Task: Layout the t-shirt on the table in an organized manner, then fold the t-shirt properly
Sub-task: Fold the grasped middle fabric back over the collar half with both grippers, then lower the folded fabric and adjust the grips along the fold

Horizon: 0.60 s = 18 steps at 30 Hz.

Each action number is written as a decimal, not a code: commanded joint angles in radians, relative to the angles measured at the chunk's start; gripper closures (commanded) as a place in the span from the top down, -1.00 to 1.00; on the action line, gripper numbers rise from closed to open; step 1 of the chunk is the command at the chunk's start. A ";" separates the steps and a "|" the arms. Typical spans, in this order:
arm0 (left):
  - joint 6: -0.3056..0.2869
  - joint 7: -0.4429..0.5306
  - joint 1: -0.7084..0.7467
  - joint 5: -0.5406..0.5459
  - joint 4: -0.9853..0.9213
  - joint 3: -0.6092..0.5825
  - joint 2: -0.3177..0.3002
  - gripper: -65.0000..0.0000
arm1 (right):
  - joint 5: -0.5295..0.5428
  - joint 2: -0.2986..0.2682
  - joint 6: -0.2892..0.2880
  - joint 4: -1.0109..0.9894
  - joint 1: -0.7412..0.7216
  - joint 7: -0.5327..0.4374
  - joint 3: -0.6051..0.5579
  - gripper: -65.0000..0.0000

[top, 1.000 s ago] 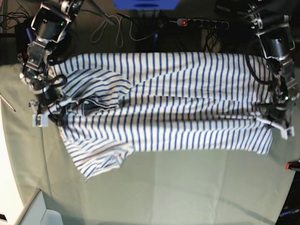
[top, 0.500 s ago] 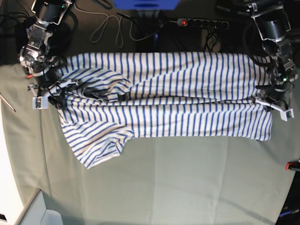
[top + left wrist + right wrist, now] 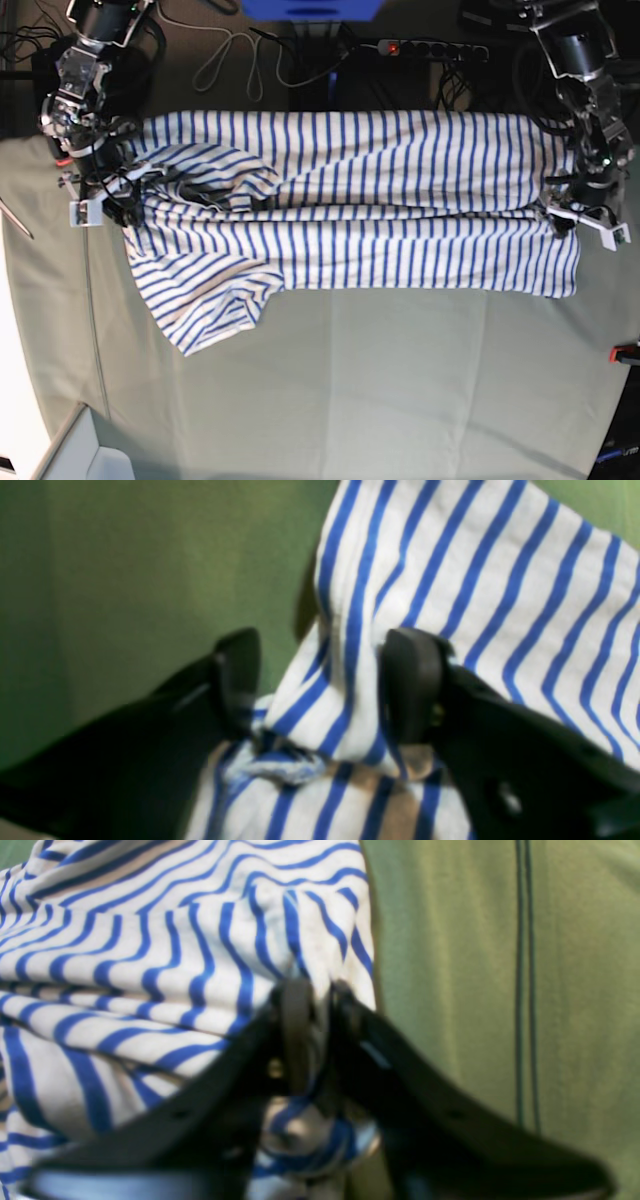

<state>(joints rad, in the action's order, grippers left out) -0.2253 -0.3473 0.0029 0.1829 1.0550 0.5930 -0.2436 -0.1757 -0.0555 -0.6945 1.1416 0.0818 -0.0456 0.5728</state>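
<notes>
The white t-shirt with blue stripes (image 3: 380,200) lies spread sideways across the far half of the pale green table (image 3: 400,400), with a raised crease along its middle and a sleeve (image 3: 205,305) sticking out at the near left. My right gripper (image 3: 108,195) is shut on a bunch of shirt fabric at its left end, as the right wrist view (image 3: 315,995) shows. My left gripper (image 3: 577,215) is at the shirt's right edge. In the left wrist view (image 3: 325,680) its jaws stand apart with a fold of the shirt (image 3: 450,580) between them.
A power strip (image 3: 430,48) and loose cables (image 3: 235,60) lie beyond the table's far edge. A red clamp (image 3: 625,352) sits on the right edge. A white box corner (image 3: 90,455) is at the near left. Bare table cloth lies in front of the shirt.
Both grippers moved toward the far edge, drawing the shirt's middle crease and near hem that way. The left gripper's grip on the right edge looks loosened.
</notes>
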 commanded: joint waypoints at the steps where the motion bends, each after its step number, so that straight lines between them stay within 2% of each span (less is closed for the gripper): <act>1: 0.000 0.021 -0.008 0.004 0.032 0.009 -0.020 0.28 | 0.011 -0.014 -0.004 0.019 -0.004 -0.017 0.002 -0.45; 4: 0.004 0.021 -0.007 0.004 0.080 0.011 -0.020 0.28 | 0.011 -0.017 -0.004 0.021 -0.004 -0.018 0.003 -0.13; 7: 0.004 0.021 -0.014 0.004 0.107 0.011 -0.024 0.28 | 0.011 -0.020 -0.004 0.041 -0.004 -0.024 0.010 0.05; 13: 0.000 0.021 -0.119 -0.007 0.064 0.008 -0.027 0.28 | 0.012 0.001 -0.004 0.182 0.022 -0.024 0.017 0.07; 18: 0.000 0.030 -0.232 -0.007 -0.088 0.003 -0.053 0.28 | 0.012 0.010 -0.004 0.229 0.017 -0.017 0.017 0.07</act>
<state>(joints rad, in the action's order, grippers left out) -0.2310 -0.3363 -0.2108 0.1726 0.9512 0.5934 -0.2749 -0.1783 -0.0334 -0.6941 1.3537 0.1070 -0.0383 0.5861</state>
